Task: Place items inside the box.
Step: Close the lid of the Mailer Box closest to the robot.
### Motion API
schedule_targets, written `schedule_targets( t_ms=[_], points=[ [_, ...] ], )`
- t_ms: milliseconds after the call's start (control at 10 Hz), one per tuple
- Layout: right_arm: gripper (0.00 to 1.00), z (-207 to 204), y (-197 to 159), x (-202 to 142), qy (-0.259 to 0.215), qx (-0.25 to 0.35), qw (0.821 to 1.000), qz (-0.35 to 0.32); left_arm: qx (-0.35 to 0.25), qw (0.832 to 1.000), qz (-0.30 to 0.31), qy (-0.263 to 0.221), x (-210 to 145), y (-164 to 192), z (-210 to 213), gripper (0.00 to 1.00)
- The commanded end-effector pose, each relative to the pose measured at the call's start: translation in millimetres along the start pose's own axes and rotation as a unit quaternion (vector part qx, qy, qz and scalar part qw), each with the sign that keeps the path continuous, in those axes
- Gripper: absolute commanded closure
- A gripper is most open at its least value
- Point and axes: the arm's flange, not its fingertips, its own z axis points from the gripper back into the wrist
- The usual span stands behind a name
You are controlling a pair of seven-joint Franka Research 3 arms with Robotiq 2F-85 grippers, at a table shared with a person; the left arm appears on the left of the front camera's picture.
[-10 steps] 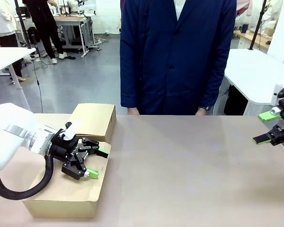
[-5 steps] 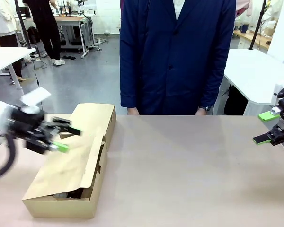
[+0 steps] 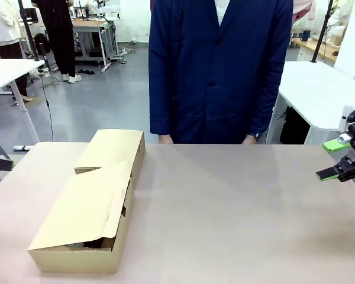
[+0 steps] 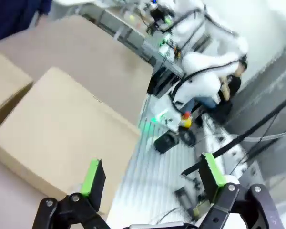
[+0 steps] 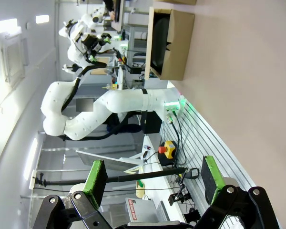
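The box (image 3: 83, 220), long and brown, lies at the table's left front with its flap lid down but slightly ajar. Something dark (image 3: 90, 243) shows through the gap at its near end; I cannot tell which of the items it is. My left gripper (image 4: 151, 174) is open and empty, held off past the box's edge, with the box lid (image 4: 62, 133) below and ahead of it. My right gripper (image 3: 331, 160) hangs open at the far right edge, well away from the box. From the right wrist view, the right gripper (image 5: 152, 179) is empty and the box (image 5: 174, 45) shows far off.
A smaller closed cardboard box (image 3: 115, 148) sits right behind the long one. A person in a dark blue coat (image 3: 222, 71) stands at the far side, hands at the table edge. The bare table (image 3: 242, 213) stretches to the right.
My left gripper has pulled back leftward from on top of the box lid and almost left the front view. The lid sprang up slightly ajar. The right arm has not moved.
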Motion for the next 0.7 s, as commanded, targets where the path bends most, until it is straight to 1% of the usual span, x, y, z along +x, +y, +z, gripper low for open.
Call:
schedule_targets(
  t_ms=[0, 100, 200, 600],
  points=[
    [0.0, -0.5, -1.4, 2.4, -0.004, -0.001, 1.0, 0.008, -0.02, 0.962, 0.244, -0.125, 1.8, 27.9, -9.6, 0.0],
    [0.0, -0.5, -1.4, 2.4, -0.004, -0.001, 1.0, 0.008, -0.027, 0.945, 0.296, -0.14, -0.1, 46.9, -10.6, 0.0],
    [0.0, -0.5, -1.4, 2.4, -0.004, -0.001, 1.0, 0.008, -0.004, 0.996, 0.082, -0.019, -4.8, 12.3, 1.2, 0.0],
    [0.0, -0.5, -1.4, 2.4, -0.004, -0.001, 1.0, 0.008, -0.004, 0.996, 0.082, -0.019, -4.8, 12.3, 1.2, 0.0]
  ],
)
